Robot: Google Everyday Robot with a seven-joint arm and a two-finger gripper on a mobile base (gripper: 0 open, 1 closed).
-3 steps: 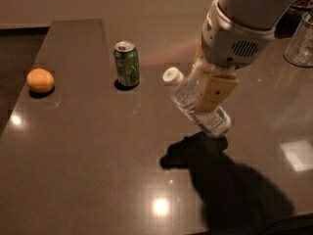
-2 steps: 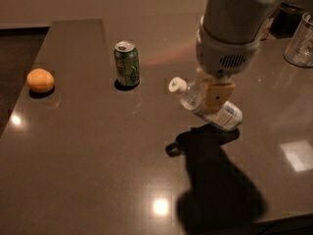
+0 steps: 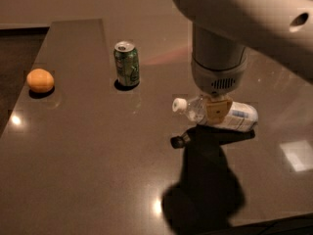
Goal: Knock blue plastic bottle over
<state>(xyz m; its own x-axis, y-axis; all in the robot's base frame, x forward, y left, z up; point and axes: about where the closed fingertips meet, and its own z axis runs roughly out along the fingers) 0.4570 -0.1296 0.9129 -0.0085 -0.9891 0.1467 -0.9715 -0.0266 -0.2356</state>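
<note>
The blue plastic bottle (image 3: 240, 117) is held on its side above the brown table (image 3: 88, 160), right of centre. Its white cap (image 3: 179, 104) points left. It is clear and ribbed, with a pale blue-white label. My gripper (image 3: 217, 109) hangs straight down from the thick white wrist (image 3: 217, 67). Its tan tip sits over the bottle's middle, in front of it in this view. The part of the bottle behind the tip is hidden. The gripper holds the bottle.
A green soda can (image 3: 126, 64) stands upright to the back left of the bottle. An orange (image 3: 40, 80) sits near the table's left edge. The white arm fills the upper right. Its dark shadow (image 3: 208, 180) lies on the table in front of the bottle.
The bottle has gone from leaning steeply under the gripper to being held level above the table, cap to the left. The arm now looms larger at the upper right.
</note>
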